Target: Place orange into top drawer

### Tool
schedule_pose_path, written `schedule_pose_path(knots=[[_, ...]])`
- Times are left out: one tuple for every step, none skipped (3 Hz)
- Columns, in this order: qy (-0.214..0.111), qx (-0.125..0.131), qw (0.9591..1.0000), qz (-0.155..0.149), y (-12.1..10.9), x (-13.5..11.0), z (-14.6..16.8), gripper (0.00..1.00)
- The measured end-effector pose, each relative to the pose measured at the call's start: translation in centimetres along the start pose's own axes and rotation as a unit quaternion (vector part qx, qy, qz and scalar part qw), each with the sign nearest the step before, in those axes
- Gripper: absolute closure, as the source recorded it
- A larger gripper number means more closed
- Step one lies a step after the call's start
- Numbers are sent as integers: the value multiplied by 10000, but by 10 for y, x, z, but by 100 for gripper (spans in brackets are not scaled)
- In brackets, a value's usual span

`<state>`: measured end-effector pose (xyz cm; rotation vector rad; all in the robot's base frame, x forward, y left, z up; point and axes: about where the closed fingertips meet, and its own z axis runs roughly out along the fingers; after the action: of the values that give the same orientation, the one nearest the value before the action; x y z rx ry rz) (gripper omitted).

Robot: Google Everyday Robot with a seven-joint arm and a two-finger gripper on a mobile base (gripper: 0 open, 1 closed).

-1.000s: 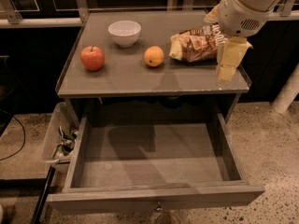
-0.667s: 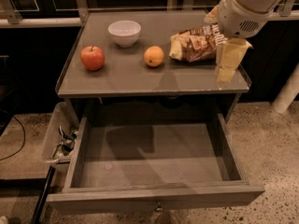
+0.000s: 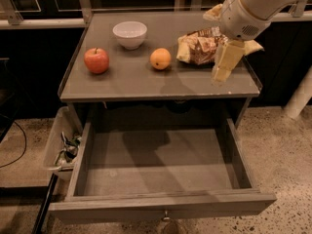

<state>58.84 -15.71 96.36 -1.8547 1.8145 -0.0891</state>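
Note:
The orange (image 3: 160,58) sits on the grey tabletop (image 3: 146,84), near the middle. The top drawer (image 3: 161,165) is pulled out below the table and holds nothing; its front panel has a small metal knob (image 3: 165,217). My gripper (image 3: 224,65) hangs from the white arm over the table's right side, above the surface. It is to the right of the orange, apart from it, and holds nothing that I can see.
A red apple (image 3: 96,60) lies at the table's left and a white bowl (image 3: 129,34) behind it. A crumpled snack bag (image 3: 200,48) lies just behind the gripper. A white bin (image 3: 53,143) with litter stands on the floor to the left.
My gripper and arm have moved a little to the left, toward the orange. The orange, apple, bowl and drawer have not moved.

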Motion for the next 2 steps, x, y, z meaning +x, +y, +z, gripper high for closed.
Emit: schedule_pose_path(knots=[[-487,91,9985,235,-19,8,15,0],[-1058,-183,9908,824,-39,24,61,0]])
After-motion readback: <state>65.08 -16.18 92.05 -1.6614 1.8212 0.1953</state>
